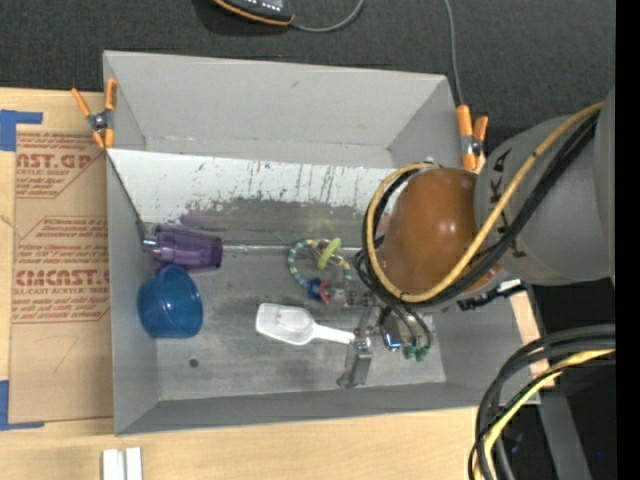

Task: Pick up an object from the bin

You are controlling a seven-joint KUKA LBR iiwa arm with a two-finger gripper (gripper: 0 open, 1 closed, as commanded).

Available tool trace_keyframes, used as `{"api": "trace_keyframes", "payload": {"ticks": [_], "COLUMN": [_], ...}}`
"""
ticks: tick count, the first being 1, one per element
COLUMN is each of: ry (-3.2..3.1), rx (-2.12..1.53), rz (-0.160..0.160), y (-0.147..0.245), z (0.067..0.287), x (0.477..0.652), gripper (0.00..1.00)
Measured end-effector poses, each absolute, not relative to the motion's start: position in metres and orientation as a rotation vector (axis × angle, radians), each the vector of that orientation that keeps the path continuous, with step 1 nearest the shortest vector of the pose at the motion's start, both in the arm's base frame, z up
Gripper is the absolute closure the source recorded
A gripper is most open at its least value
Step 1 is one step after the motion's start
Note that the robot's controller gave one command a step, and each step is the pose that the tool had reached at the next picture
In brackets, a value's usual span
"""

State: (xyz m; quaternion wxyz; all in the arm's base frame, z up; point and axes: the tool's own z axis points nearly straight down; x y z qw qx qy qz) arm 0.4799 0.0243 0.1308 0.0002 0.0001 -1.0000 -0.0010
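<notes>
Camera view: likely approach step, gripper (pixel 358 356) low beside handle end of white scoop (pixel 285 323), claw spread impossible to tell; next, closing on handle, then lifting.

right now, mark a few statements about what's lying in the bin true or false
The purple cup lies on its side at the left of the bin: true.
The blue bowl is right of the white scoop: false, it is left of it.
The claw is by the scoop's handle end: true.
The multicoloured ring lies against the left wall: false, it lies right of centre.
</notes>
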Motion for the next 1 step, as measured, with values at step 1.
{"api": "trace_keyframes", "payload": {"ticks": [1], "ry": [-3.141], "rx": [0.000], "rz": [-0.003], "y": [0.0243], "z": [0.1308], "x": [0.4799], "gripper": [0.00]}}
